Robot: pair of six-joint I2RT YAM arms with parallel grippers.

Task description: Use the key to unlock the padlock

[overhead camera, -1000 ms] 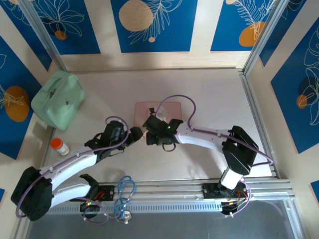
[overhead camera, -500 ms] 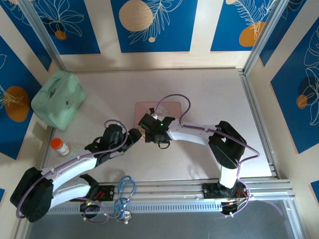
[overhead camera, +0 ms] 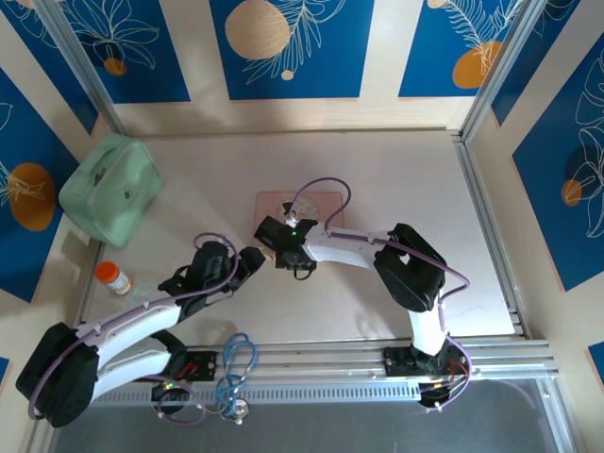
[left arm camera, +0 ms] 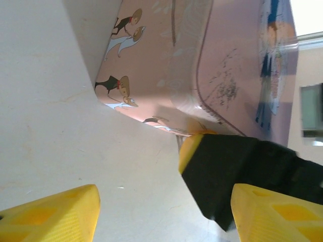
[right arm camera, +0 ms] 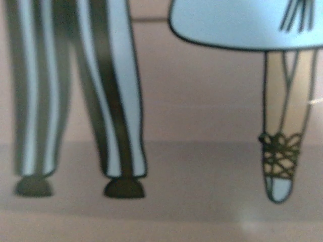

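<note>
Mid-table in the top view, pink tin [overhead camera: 319,204] lies flat. The right gripper [overhead camera: 276,238] sits over its 7 o'clock corner, wrist covering the near part of the lid. Right jaws: cannot tell, fingers are hidden under the wrist from above. Right wrist view is pressed close to the lid art, striped trouser legs and a laced shoe, blurry.

At 7 o'clock just off the tin, left gripper [left arm camera: 162,209] aims toward 1 o'clock at the tin's side wall. Left jaws released, yellow fingertips [left arm camera: 60,212] wide apart, bare table [left arm camera: 45,101] between them, nothing grasped. Ahead of them a black finger [left arm camera: 237,166] with a yellow tip sits at the tin's lower edge; touching or not, cannot tell.

Location of padlock: cannot tell.

Well apart at 10 o'clock of the tin: green pouch [overhead camera: 110,189]. At 8 o'clock by the left wall: orange-capped bottle [overhead camera: 113,276]. At 6 o'clock by the rail [overhead camera: 377,354]: blue cable coil [overhead camera: 237,361].
</note>
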